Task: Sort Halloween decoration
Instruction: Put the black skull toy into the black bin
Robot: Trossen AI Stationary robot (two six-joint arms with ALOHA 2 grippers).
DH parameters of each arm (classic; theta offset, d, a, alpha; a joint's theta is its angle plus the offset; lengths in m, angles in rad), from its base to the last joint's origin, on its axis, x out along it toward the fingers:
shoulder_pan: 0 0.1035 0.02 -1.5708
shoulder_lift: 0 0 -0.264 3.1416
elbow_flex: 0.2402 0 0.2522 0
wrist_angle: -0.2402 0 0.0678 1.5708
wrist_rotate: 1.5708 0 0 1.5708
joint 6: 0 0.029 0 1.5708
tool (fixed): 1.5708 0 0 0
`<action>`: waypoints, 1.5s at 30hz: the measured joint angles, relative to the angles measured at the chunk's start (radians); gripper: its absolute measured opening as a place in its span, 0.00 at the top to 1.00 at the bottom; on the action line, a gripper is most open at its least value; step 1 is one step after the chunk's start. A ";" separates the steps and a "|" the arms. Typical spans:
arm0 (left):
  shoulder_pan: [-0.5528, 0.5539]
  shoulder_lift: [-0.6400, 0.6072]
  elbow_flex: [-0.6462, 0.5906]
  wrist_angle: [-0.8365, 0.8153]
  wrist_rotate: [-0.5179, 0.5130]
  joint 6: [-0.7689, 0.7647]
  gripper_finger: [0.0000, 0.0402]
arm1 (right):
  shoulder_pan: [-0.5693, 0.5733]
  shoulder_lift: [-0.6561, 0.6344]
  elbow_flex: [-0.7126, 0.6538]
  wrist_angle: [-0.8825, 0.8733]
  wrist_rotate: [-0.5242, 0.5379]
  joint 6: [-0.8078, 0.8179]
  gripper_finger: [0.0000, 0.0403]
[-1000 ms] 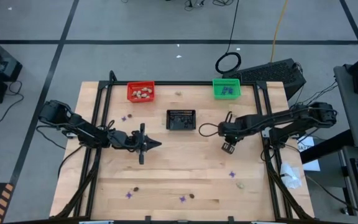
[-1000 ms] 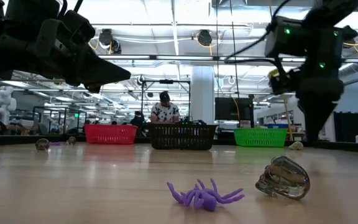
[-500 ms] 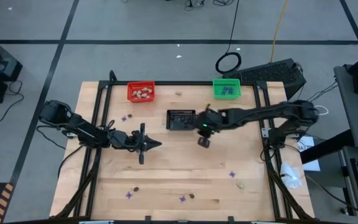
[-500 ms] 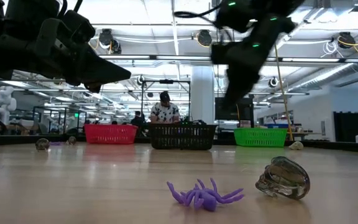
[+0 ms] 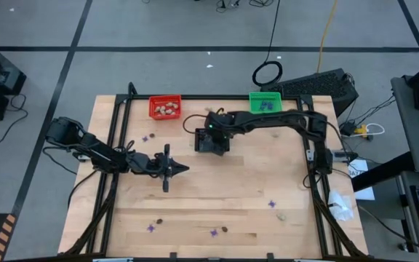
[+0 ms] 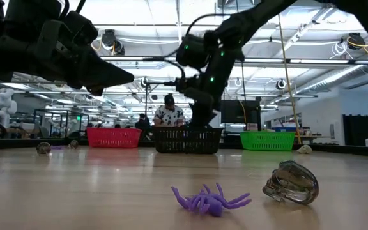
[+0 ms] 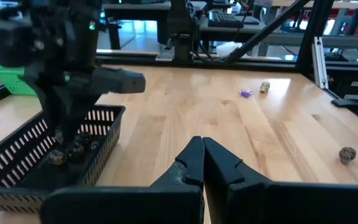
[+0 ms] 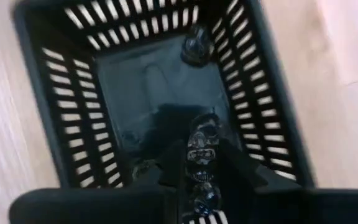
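Over the one black basket, right tool clamps one dark skull.

We see a table of pale wood planks, smooth with a faint satin sheen and a visible grain; the black basket looks like slotted moulded plastic, matt to slightly glossy, as do the red basket and the green basket; the dark skull trinket between the right gripper fingers looks glossy and hard; the purple spider seems soft matt plastic; the left gripper fingers look matt black.
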 joint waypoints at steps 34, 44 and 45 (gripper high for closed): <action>0.358 -0.154 0.406 -1.132 0.227 0.128 1.00 | 0.042 -0.461 -0.537 0.508 0.047 -0.026 0.97; 0.167 -0.199 0.574 -1.751 0.327 0.162 1.00 | 0.049 -0.817 -0.782 0.616 0.202 -0.014 1.00; 0.134 -0.198 0.574 -1.772 0.309 0.154 1.00 | 0.053 -0.840 -0.792 0.616 0.203 -0.014 1.00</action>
